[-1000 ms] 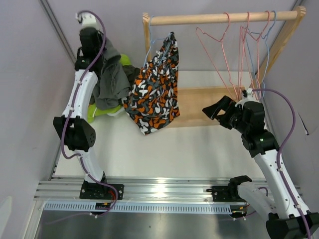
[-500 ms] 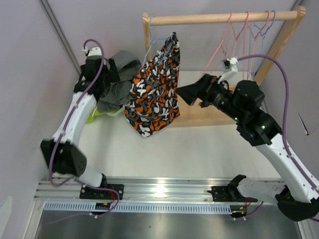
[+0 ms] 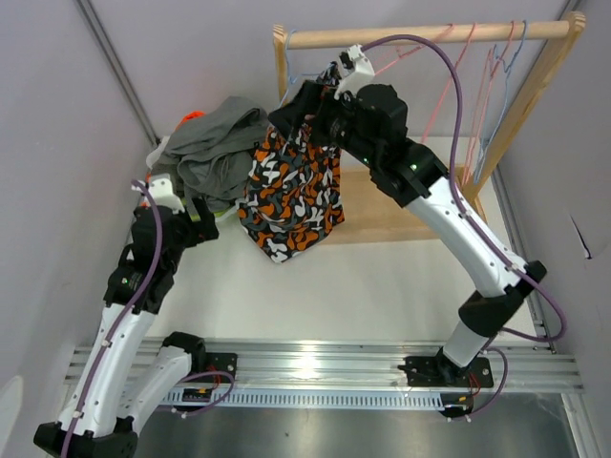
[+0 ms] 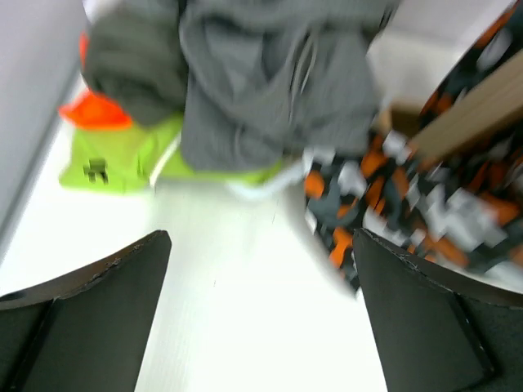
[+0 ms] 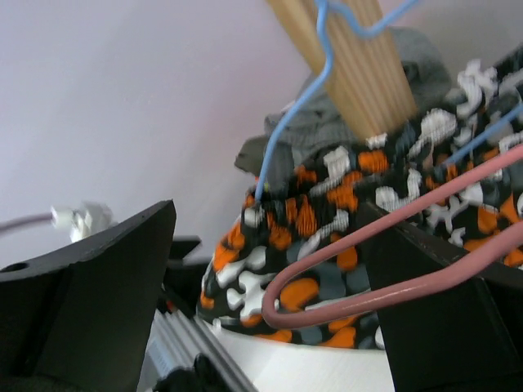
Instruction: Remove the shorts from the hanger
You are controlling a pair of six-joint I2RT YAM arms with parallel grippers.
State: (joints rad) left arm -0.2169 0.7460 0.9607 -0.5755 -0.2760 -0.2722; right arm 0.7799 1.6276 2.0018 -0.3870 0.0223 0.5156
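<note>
Plainly, left end effector (image 4: pixel 261 269) and right end effector (image 5: pixel 268 245) gape; lime shorts (image 4: pixel 131 155) carry unreadable dark mark (image 4: pixel 96 169).

Left gripper (image 4: pixel 260 237) jaws wide apart over desk (image 4: pixel 245 318); grey shorts (image 4: pixel 261 82) heaped on lime green shorts (image 4: pixel 122 159) ahead, camouflage shorts (image 4: pixel 409 204) ahead-right.

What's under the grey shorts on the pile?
Lime green shorts poke out beneath the grey shorts, with an orange pair at the edge. Anything else under is covered.

Grey shorts (image 3: pixel 215 143) hide most of the lime shorts (image 4: pixel 122 163) and orange shorts (image 4: pixel 96 113); left wrist view blurs the camouflage shorts (image 4: pixel 392 204).
</note>
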